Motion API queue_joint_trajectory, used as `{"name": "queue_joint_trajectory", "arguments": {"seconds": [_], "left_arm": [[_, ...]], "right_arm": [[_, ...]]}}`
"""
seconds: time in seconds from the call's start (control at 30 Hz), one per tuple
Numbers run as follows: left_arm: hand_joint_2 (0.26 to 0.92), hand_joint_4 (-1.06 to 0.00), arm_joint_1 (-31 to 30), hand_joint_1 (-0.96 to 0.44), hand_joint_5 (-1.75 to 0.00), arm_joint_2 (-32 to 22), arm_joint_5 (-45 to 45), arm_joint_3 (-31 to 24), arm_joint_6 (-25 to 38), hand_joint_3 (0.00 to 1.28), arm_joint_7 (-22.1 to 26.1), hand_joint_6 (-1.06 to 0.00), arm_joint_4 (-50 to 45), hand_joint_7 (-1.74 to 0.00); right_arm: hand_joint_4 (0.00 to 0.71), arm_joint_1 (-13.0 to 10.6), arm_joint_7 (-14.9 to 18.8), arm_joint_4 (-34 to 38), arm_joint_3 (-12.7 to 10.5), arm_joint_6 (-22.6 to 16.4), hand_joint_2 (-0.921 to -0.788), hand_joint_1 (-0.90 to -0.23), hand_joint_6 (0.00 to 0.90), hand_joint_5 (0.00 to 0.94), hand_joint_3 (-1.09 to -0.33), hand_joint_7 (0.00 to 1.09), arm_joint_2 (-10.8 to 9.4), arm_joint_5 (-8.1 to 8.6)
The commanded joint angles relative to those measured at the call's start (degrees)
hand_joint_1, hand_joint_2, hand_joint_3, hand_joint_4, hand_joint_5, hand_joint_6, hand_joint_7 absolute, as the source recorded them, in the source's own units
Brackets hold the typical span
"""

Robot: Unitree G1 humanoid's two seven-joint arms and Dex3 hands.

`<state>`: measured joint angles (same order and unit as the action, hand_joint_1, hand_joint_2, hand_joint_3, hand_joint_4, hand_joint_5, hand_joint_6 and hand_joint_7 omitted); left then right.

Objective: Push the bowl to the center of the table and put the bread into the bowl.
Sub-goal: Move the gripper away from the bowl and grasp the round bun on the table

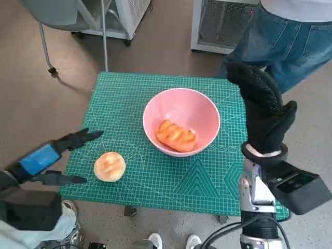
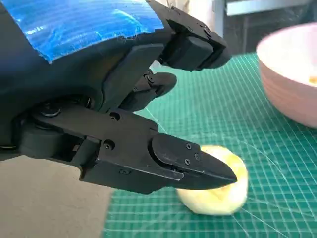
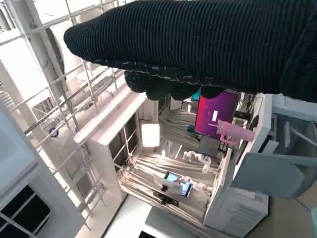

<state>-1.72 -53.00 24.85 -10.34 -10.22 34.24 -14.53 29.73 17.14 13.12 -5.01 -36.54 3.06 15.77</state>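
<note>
Near the middle of the green cutting mat (image 1: 155,179) sits the pink bowl (image 1: 203,111), smooth, round and deep-walled, already holding one elongated, ridged, orange-brown bread (image 1: 177,135) against its lower wall. A second bread, a round pale-golden bun (image 1: 109,166) with a scored top, lies on the mat well apart from the bowl, toward the robot's left. The left hand (image 1: 49,157), black with blue tape on its back, flanks that bun with its fingers (image 2: 193,166) spread and nothing between them; the left wrist view shows one pointed fingertip over the bun, contact not discernible. This placement suggests an approach to grasp the bun, so the remaining step is judged to be its transfer into the bowl. The right hand (image 1: 264,109), in a knitted glove, is raised to the right of the bowl, empty, fingers extended together. A person in jeans (image 1: 282,44) stands beyond the table.
</note>
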Motion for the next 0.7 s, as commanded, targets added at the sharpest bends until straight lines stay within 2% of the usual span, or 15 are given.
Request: {"name": "queue_joint_trajectory", "arguments": {"seconds": [0.03, 0.7], "left_arm": [[0.813, -0.15, 0.8, -0.12, 0.00, 1.2, 1.4, 3.1, -0.7, 0.01, -1.6, -0.36, 2.2, -0.03], [0.824, -0.16, 8.4, -0.10, -0.01, 3.9, 9.6, 15.3, -6.8, 0.01, -8.9, -0.35, 16.1, -0.01]], "right_arm": [[0.263, 0.0, 0.8, 0.7, 0.1, 0.9, -0.921, -0.581, -0.001, 0.033, -0.787, 0.70, 0.3, 0.06], [0.257, -0.8, 2.1, -0.4, -0.4, 1.7, -0.921, -0.585, -0.001, 0.035, -0.791, 0.69, 1.2, 0.84]]}}
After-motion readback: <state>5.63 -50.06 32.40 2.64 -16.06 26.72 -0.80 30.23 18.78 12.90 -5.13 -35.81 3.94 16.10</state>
